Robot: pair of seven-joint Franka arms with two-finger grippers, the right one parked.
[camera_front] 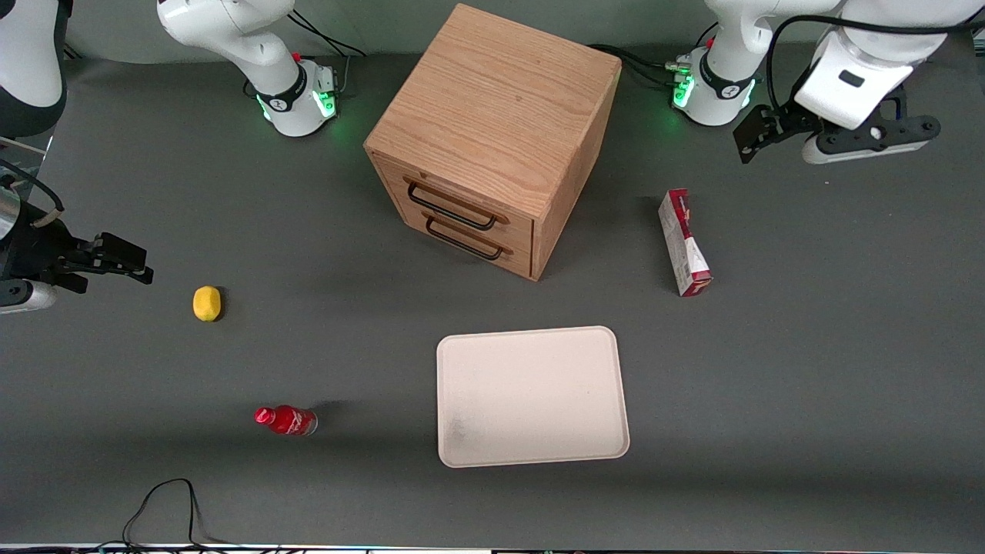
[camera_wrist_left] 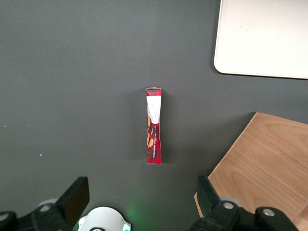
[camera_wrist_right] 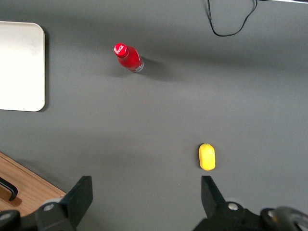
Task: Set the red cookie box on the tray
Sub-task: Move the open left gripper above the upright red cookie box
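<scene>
The red cookie box (camera_front: 683, 242) lies on the grey table beside the oak cabinet, toward the working arm's end, with its white side panel showing. The left wrist view shows the cookie box (camera_wrist_left: 154, 127) as a narrow red strip. The cream-white tray (camera_front: 531, 396) rests flat, nearer to the front camera than the box, with nothing on it; one corner of the tray (camera_wrist_left: 264, 38) appears in the wrist view. My left gripper (camera_front: 758, 135) hovers above the table near its arm's base, farther from the front camera than the box. In the wrist view the gripper (camera_wrist_left: 141, 195) is open and holds nothing.
An oak two-drawer cabinet (camera_front: 492, 131) stands mid-table, its drawers shut and facing the front camera. A yellow lemon (camera_front: 206, 303) and a small red bottle (camera_front: 286, 420) sit toward the parked arm's end. A black cable (camera_front: 165, 504) loops at the table's near edge.
</scene>
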